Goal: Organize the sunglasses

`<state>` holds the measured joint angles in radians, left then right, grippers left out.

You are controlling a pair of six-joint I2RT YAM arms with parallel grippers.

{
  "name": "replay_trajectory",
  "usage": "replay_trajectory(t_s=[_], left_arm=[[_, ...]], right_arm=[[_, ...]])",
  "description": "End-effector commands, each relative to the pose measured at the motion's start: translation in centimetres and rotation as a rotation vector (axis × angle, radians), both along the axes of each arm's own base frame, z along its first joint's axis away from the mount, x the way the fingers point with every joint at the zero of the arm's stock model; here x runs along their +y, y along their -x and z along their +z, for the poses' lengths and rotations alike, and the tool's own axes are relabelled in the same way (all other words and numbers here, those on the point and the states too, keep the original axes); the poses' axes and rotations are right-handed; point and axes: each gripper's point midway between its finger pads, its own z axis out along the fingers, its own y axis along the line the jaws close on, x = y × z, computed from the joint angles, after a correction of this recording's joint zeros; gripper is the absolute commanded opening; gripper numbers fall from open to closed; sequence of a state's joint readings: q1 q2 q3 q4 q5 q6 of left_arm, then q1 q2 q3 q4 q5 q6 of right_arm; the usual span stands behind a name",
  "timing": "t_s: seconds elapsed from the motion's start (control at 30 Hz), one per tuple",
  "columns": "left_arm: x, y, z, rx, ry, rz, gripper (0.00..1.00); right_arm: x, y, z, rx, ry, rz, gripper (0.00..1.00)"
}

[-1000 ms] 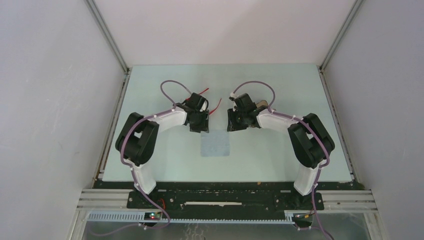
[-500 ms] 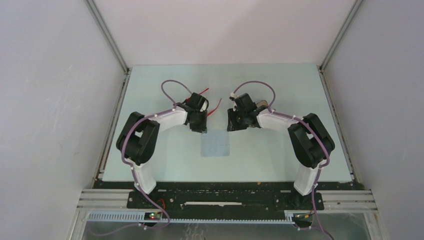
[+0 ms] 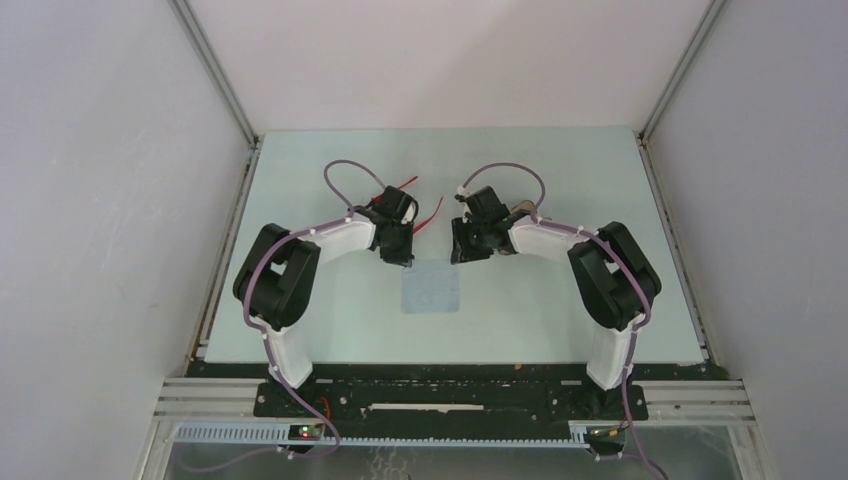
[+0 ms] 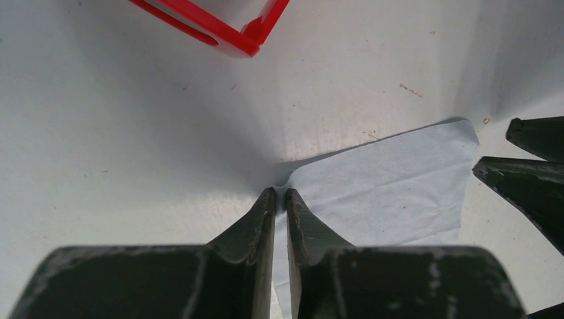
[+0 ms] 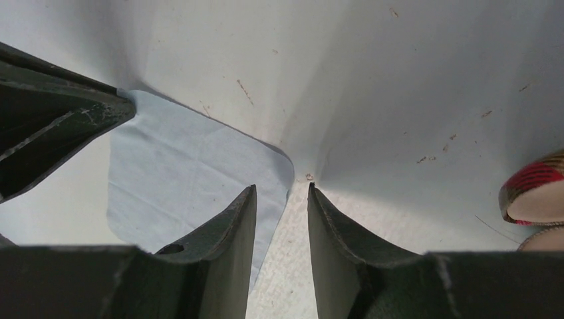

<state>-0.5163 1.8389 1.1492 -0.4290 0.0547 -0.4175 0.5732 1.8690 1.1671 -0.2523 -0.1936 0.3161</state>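
Nearest you, a black mounting plate (image 3: 450, 398) on aluminium rails carries the left arm (image 3: 290, 275) and right arm (image 3: 610, 280), both built from white and black shells. They reach inward over a pale, matte table (image 3: 560, 160) whose surface shows small specks and scuffs in the wrist views.

Between the arms a square, pale blue cleaning cloth (image 3: 431, 290) lies flat, thin and faintly creased, with rounded corners.

Your left gripper (image 4: 281, 194) sits at the cloth's far left corner. Its dark, worn fingers are pressed almost together, with the puckered corner caught at their tips.

Your right gripper (image 5: 281, 189) is at the far right corner. Its fingers are spread a little and straddle the cloth's edge, one over the fabric and one over bare table.

Just beyond the left gripper the sunglasses (image 4: 239, 45) rest on the table, apart from the cloth. They are glossy bright red plastic, with thin arms pointing away from you.

Beside the right wrist lies the rounded end of a brown case (image 5: 535, 193) with red plaid stripes.

Past that, the table runs to plain white walls (image 3: 450, 60) joined by metal corner posts.
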Motion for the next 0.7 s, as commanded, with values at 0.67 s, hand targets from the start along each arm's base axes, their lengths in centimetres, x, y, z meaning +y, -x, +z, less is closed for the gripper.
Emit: replay_trajectory(t_s=[0.67], left_arm=[[-1.3,-1.2,1.3,-0.050,0.031,-0.023,0.00]], right_arm=[[1.7,-0.6,-0.4,0.018,0.015,0.025,0.22]])
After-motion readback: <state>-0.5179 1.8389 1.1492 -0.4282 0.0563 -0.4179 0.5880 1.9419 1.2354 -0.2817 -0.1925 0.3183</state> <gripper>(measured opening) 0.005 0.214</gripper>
